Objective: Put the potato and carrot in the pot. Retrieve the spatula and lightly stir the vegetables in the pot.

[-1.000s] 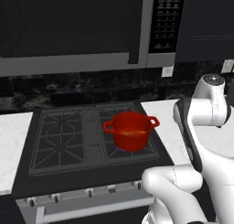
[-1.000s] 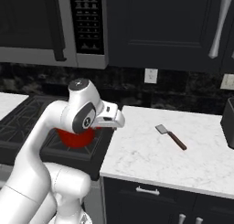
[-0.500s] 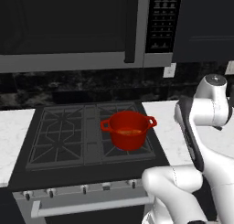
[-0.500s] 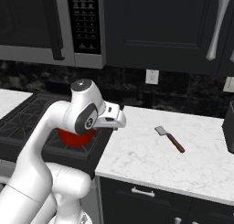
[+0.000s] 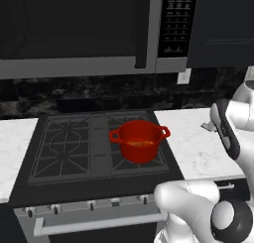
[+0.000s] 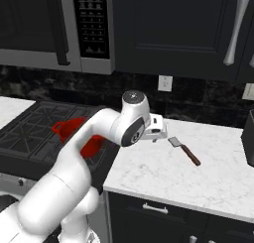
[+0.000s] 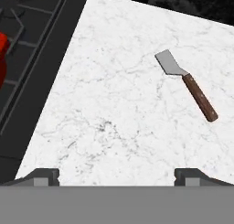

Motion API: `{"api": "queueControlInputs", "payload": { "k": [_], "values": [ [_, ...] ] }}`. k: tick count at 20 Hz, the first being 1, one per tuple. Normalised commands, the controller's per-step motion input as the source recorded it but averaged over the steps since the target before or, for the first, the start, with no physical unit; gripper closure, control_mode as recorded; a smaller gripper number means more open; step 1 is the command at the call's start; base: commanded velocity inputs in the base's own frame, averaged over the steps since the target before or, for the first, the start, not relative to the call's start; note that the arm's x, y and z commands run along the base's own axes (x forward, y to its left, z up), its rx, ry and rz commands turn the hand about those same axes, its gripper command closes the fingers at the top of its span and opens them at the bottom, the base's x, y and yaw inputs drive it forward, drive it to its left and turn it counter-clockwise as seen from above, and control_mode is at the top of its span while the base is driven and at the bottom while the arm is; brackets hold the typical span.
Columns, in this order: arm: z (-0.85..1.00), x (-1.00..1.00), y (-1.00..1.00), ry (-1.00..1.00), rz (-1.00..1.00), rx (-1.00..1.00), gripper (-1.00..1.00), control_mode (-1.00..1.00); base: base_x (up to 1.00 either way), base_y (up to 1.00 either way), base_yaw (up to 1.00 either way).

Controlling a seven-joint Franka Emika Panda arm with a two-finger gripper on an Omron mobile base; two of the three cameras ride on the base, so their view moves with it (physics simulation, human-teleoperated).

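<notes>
On the stove [image 5: 74,152], at the left of the scene, the pot [image 5: 140,140] sits over the right-hand burners, an orange patch visible inside it; whether that is the carrot cannot be confirmed, and the potato cannot be made out. Right of the stove lies the white marble counter [image 7: 119,109]. The gripper [image 6: 158,128] hangs above this counter, between pot and spatula, its jaws spread wide and holding nothing. Further right, the spatula [image 7: 186,84] lies flat on the counter, grey blade toward the back wall, brown handle toward the front edge, well apart from the fingertips [image 7: 43,176].
</notes>
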Motion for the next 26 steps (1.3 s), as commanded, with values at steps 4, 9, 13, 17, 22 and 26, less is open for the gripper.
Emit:
{"api": "queueControlInputs", "payload": {
  "k": [4, 9, 13, 17, 22, 26],
  "values": [
    [-0.32, 0.18, -0.96, 0.00, 0.14, 0.02, -1.00, -1.00, 0.00, 0.00, 0.00],
    [-0.31, 0.19, -0.96, 0.00, 0.12, 0.04, -1.00, -1.00, 0.00, 0.00, 0.00],
    [-0.06, 0.48, -0.77, 0.01, 0.12, 0.08, -1.00, -1.00, 0.00, 0.00, 0.00],
    [-0.17, 0.46, -0.62, 0.04, 0.09, 0.06, -1.00, -1.00, 0.00, 0.00, 0.00],
    [-0.32, 0.55, -0.51, 0.09, 0.03, 0.03, -1.00, -1.00, 0.00, 0.00, 0.00],
    [-0.36, 0.23, -0.36, -0.01, 0.01, 0.01, -1.00, -1.00, 0.00, 0.00, 0.00]
  ]
}}
